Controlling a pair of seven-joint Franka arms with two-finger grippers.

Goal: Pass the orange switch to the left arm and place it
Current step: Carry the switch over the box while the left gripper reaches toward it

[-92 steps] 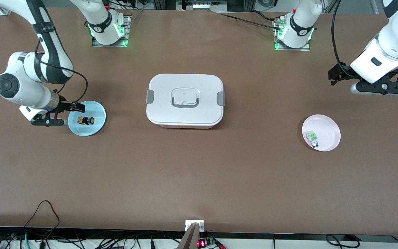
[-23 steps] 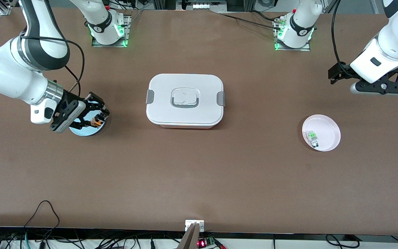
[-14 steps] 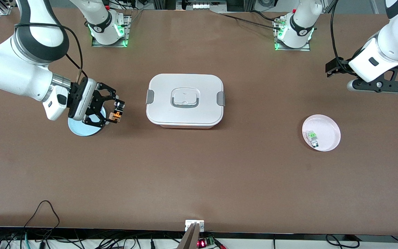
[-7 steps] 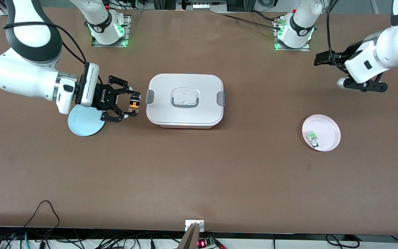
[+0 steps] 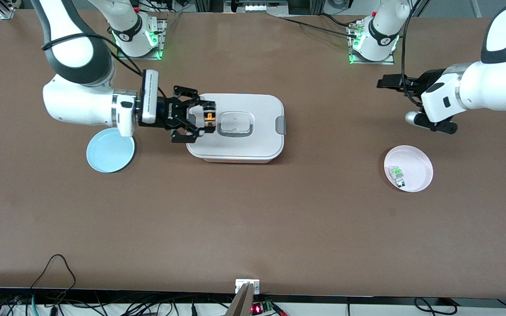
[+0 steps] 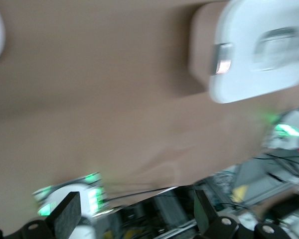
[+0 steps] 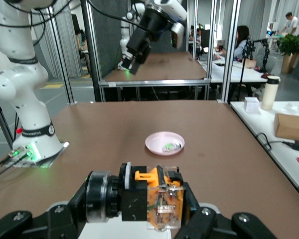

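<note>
The orange switch (image 5: 209, 117) sits pinched between the two fingers of the right gripper (image 5: 205, 119), which is clenched on it and hangs in the air over the white box (image 5: 253, 145), above the lid's end toward the right arm's side and just beside the grey-outlined recessed handle (image 5: 235, 123). The right wrist view shows the switch (image 7: 157, 199) close up: a black body with a round cap end, an orange collar and a clear-and-tan end with metal parts inside, lying crosswise in the grip.

Half a second ago the right gripper held the switch over bare table just beside the box's grey side latch; it has since travelled over the lid. Earlier still the switch lay on the blue plate (image 5: 110, 153), which now stands bare, nearer to the front camera than the right arm's wrist.

The left gripper (image 5: 390, 82) is over the table toward the left arm's end, its fingers spread wide with nothing between them; it has swung in toward the box since a second ago. The left wrist view shows its dark fingertips (image 6: 68, 219) apart, with the box (image 6: 261, 50) far off and blurred.

A pink plate (image 5: 408, 168) lies toward the left arm's end, nearer to the front camera than the left gripper's place, with a small green-and-clear component (image 5: 397, 174) in it
</note>
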